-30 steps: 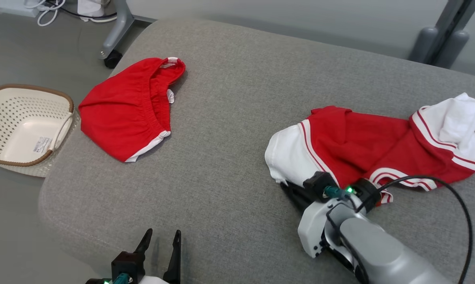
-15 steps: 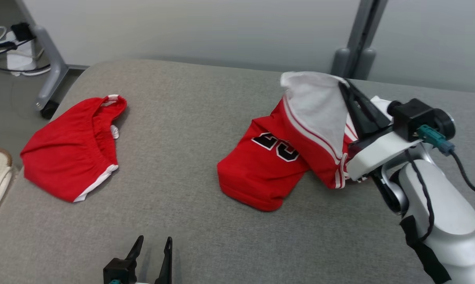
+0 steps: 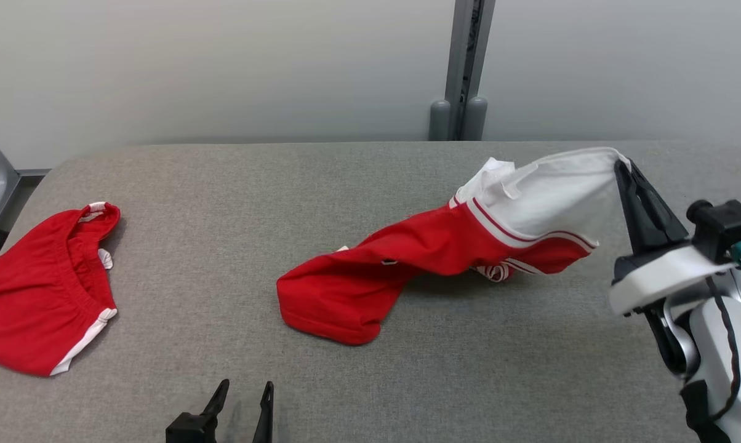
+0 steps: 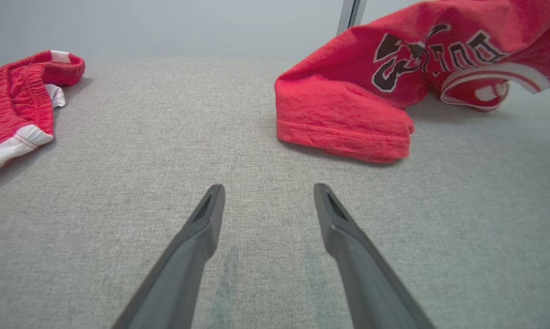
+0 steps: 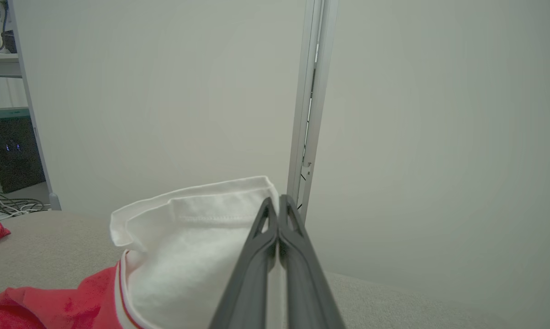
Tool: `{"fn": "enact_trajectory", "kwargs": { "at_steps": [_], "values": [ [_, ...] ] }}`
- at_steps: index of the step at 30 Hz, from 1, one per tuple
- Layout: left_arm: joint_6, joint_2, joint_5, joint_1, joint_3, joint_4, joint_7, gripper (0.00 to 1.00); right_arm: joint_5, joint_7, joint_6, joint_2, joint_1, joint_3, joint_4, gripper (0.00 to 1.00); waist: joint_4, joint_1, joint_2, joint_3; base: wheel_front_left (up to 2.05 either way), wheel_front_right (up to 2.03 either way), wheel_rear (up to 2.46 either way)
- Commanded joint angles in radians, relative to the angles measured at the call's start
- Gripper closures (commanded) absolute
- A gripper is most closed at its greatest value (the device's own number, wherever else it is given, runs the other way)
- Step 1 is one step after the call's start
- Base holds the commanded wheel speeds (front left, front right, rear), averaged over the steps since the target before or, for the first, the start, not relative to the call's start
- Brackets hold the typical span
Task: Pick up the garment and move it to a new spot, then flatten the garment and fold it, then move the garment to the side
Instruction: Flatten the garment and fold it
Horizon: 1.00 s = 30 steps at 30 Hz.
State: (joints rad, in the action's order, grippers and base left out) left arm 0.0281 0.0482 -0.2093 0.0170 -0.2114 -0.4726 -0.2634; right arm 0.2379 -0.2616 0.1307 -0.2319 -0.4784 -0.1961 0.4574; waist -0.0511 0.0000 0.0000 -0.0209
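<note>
The garment (image 3: 420, 258) is a red jersey with white sleeves and black lettering, stretched across the grey cushion (image 3: 284, 184). My right gripper (image 3: 623, 167) is shut on its white sleeve (image 5: 188, 246) and holds that end lifted, while the red hem (image 4: 343, 128) drags on the cushion. My left gripper (image 3: 244, 394) stands open at the bottom edge with nothing between its fingers (image 4: 206, 219), short of the hem.
Red shorts (image 3: 38, 295) with white trim lie at the cushion's left end, also in the left wrist view (image 4: 14, 105). A grey post (image 3: 463, 67) rises behind the cushion against a pale wall.
The head camera has tilted up and turned. My right gripper has lifted the white sleeve and pulled it rightward, stretching the jersey out. The left gripper has stayed open.
</note>
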Motion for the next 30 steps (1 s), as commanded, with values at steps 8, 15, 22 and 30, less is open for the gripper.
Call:
{"fn": "enact_trajectory", "kwargs": {
  "at_steps": [8, 15, 22, 30],
  "values": [
    [0.004, 0.004, -0.004, -0.006, -0.004, 0.001, -0.002, 0.00, -0.025, -0.005, 0.000, -0.042, 0.184, 0.100, 0.003, 1.00, 0.020, 0.0000, 0.0000, -0.011, 0.00, 0.00, 0.00],
    [0.006, 0.004, 0.007, -0.008, 0.002, 0.000, -0.002, 0.00, -0.103, -0.005, 0.000, -0.038, 0.243, 0.229, 0.043, 1.00, 0.033, 0.0000, 0.0000, -0.014, 0.00, 0.00, 0.00],
    [0.000, 0.004, 0.009, -0.018, 0.004, -0.001, -0.002, 0.00, -0.203, -0.005, 0.000, 0.010, 0.248, 0.358, 0.116, 0.00, 0.043, 0.0000, 0.0000, -0.009, 0.00, 0.00, 0.00],
    [0.006, 0.004, -0.012, -0.037, 0.005, 0.013, -0.002, 0.00, -0.227, -0.005, 0.000, 0.101, 0.268, 0.390, 0.037, 0.00, 0.060, 0.0000, 0.0000, -0.011, 0.00, 0.00, 0.00]
  ]
}}
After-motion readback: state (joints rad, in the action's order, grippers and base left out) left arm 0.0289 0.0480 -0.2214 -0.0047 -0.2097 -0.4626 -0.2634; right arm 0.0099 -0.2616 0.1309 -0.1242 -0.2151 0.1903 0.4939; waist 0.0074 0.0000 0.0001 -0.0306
